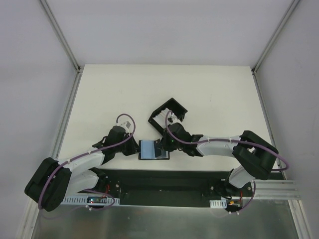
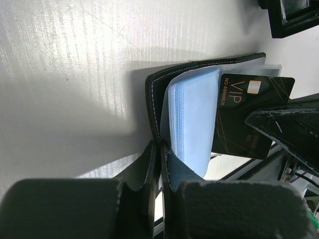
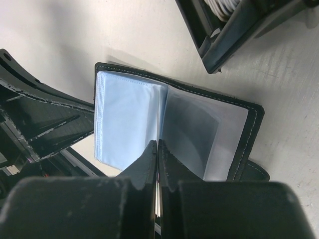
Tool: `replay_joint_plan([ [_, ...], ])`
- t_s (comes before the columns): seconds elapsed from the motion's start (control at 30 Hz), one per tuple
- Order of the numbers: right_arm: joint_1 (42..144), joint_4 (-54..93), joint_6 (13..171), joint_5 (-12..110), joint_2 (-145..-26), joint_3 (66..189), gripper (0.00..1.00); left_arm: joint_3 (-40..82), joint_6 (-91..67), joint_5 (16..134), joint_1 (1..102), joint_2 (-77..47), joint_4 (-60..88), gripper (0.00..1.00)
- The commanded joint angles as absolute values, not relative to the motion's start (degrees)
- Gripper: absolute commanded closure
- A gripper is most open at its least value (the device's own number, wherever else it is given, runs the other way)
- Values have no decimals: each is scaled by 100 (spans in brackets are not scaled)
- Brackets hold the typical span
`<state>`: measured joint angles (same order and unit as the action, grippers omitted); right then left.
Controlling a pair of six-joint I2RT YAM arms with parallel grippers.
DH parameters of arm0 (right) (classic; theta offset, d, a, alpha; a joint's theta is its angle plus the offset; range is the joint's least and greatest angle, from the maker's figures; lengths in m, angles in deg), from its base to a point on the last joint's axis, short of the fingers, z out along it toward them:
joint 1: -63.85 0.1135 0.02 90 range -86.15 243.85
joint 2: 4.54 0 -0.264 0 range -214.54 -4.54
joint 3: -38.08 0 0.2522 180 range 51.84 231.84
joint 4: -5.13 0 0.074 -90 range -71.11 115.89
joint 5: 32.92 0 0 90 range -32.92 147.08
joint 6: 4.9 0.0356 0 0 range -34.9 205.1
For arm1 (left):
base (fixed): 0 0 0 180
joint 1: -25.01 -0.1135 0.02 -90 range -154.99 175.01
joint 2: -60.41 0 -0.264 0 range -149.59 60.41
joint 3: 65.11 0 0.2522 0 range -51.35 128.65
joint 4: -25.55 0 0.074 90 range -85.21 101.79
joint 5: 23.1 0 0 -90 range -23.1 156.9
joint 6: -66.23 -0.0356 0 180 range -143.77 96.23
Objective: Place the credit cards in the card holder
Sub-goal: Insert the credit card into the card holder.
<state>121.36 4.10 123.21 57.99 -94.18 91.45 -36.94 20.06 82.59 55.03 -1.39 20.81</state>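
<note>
Your left gripper [image 2: 160,148] pinches the open card holder [image 2: 153,99] by its edge; your right gripper [image 3: 157,148] clamps a black credit card [image 2: 232,124] printed "VIP".

Tabletop [image 1: 209,94]: flat white rect. board, matte, faint ribbed grain in wrist views.
Items lying directly on it:
1. Small flat black folding card holder [image 1: 152,149], stitched edge. Lies open, bluish-grey clear sleeves up, centre, near front edge.
2. Larger black walled tray [image 1: 177,105], set askew. Just behind and right of item 1, not touching it.
</note>
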Motion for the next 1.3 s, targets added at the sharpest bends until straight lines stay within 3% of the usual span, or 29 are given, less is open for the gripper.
replay_joint_plan([
  [0.0, 12097, 70, 12438, 5769, -9173, 9078, 100, -3852, 1745, 7956, 5524, -199, 1575, 100],
  [0.77, 11781, -2724, 13880, 4996, -10113, 8032, 100, -3808, 1947, 7973, 5524, -454, 1741, 100],
  [1.27, 11834, -2200, 13793, 4969, -9815, 7864, 100, -3747, 2017, 7816, 5524, -586, 1794, 100],
])
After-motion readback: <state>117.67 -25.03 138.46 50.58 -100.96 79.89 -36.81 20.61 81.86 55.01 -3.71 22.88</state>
